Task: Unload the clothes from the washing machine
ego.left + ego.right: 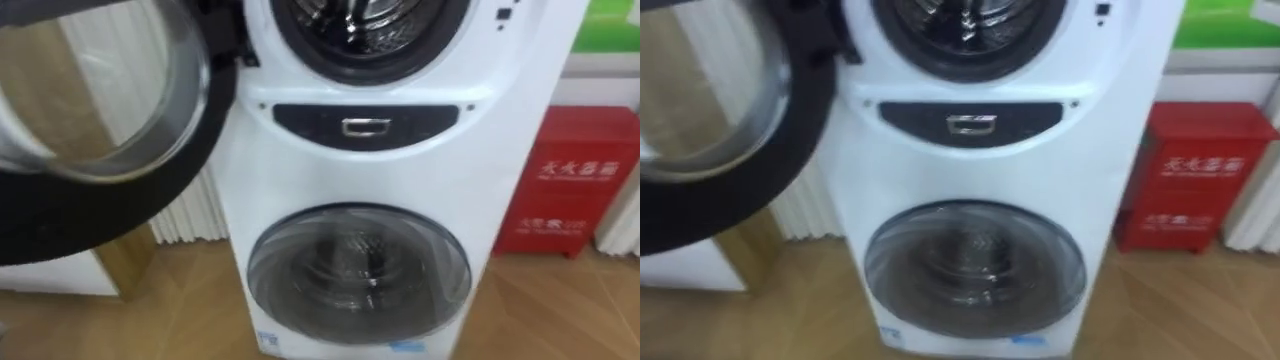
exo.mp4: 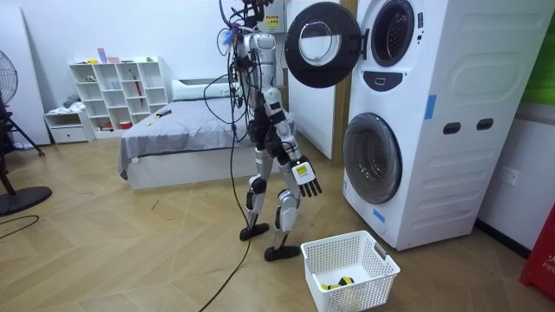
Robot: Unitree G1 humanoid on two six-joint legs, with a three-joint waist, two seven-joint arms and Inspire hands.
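As the robot faces the washing machine (image 2: 434, 113), right hand (image 2: 305, 178) low, below the open drum (image 2: 392, 30), fingers (image 2: 310, 189) loosely spread.

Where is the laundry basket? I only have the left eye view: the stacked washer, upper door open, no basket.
Observer: The white basket stands on the floor by the robot's feet, in front of the lower drum door.
Reviewer: Anything in it?
Observer: A small yellow and dark item lies at its bottom; I cannot tell what it is.
Reviewer: And the hands?
Observer: The right hand hangs at thigh height, fingers relaxed, holding nothing.
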